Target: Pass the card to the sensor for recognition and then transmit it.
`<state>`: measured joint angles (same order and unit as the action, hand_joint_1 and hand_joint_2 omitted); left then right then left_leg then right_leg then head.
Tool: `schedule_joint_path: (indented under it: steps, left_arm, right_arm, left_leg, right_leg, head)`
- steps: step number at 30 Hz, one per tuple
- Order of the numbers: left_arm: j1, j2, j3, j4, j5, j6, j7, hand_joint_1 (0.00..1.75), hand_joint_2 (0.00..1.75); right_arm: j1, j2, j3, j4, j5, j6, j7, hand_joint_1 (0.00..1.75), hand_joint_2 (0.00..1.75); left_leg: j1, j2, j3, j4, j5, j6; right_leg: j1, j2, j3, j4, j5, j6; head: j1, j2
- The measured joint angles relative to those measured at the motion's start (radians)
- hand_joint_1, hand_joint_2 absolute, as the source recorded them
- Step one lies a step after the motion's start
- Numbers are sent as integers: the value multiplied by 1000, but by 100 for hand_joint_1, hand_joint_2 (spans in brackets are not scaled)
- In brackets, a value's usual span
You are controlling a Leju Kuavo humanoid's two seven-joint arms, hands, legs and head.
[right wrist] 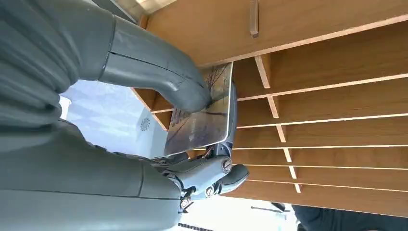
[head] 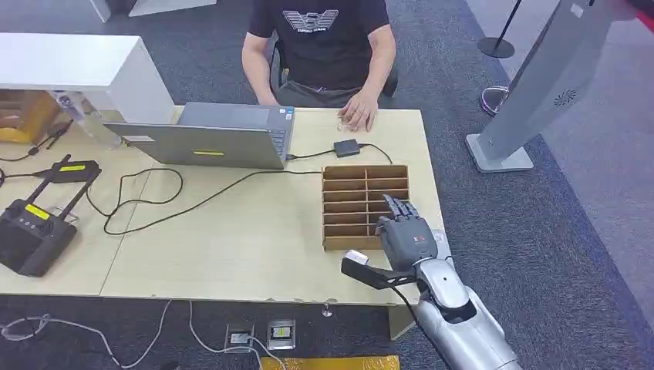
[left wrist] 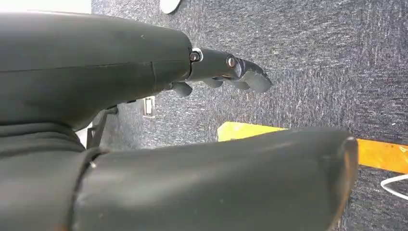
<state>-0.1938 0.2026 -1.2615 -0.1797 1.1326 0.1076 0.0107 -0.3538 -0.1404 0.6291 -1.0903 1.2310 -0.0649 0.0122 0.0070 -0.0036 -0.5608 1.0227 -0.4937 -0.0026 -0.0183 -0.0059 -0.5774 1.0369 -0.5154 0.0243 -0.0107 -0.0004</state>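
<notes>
Pinched between the thumb and fingers (right wrist: 231, 103) of the right hand (head: 405, 235), the card (right wrist: 199, 122) sits at the wooden slotted box (head: 351, 196) near the table's (head: 231, 247) right front corner. Glossy, printed with a picture, it looks thin and stiff. Picking up seems under way; next it needs lifting out toward the sensor. Left hand (left wrist: 226, 70) hangs with extended fingers, holding nothing.

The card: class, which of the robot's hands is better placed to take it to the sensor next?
Right. The right hand already pinches the card at the wooden slotted box; the left hand hangs over carpet, holding nothing.
</notes>
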Motion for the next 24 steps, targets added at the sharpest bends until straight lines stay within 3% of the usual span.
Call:
schedule_joint_path:
  steps: [9, 12, 15, 19, 24]
  left_arm:
    - [0, 0, 0, 0, 0, 0, 0, 0, 0]
    - [0, 0, 0, 0, 0, 4, 0, 0, 0]
    - [1, 0, 0, 1, 1, 14, -10, 0, 0]
    - [1, -1, -1, 0, 0, 30, -24, 0, 0]
    - [1, -5, -1, 1, -5, 54, -24, 0, 0]
  right_arm:
    - [0, 0, 0, 0, 0, 0, 0, 175, 175]
    - [-1, 4, -2, -13, 37, -25, 52, 175, 175]
    - [-29, 10, -32, -142, 50, 67, 68, 175, 175]
    - [-180, 25, -98, -312, 47, 170, -10, 175, 175]
    - [-273, 64, -137, -379, 49, 186, -15, 175, 175]
  left_leg:
    - [0, 0, 0, 0, 0, 0]
    - [0, 0, 0, 0, 0, 0]
    - [0, 1, -1, 0, 0, 0]
    - [0, 1, 0, 0, 1, -1]
    - [0, 1, 0, 0, 1, -1]
  right_leg:
    - [0, 0, 0, 0, 0, 0]
    - [0, 0, 1, 0, 0, 0]
    - [0, 1, 0, 1, 1, -1]
    - [0, 1, -1, 1, 2, -2]
    - [0, 1, 0, 1, 2, -2]
  head:
    - [0, 0]
    - [0, 0]
    - [0, 0]
    - [0, 0]
    - [0, 0]
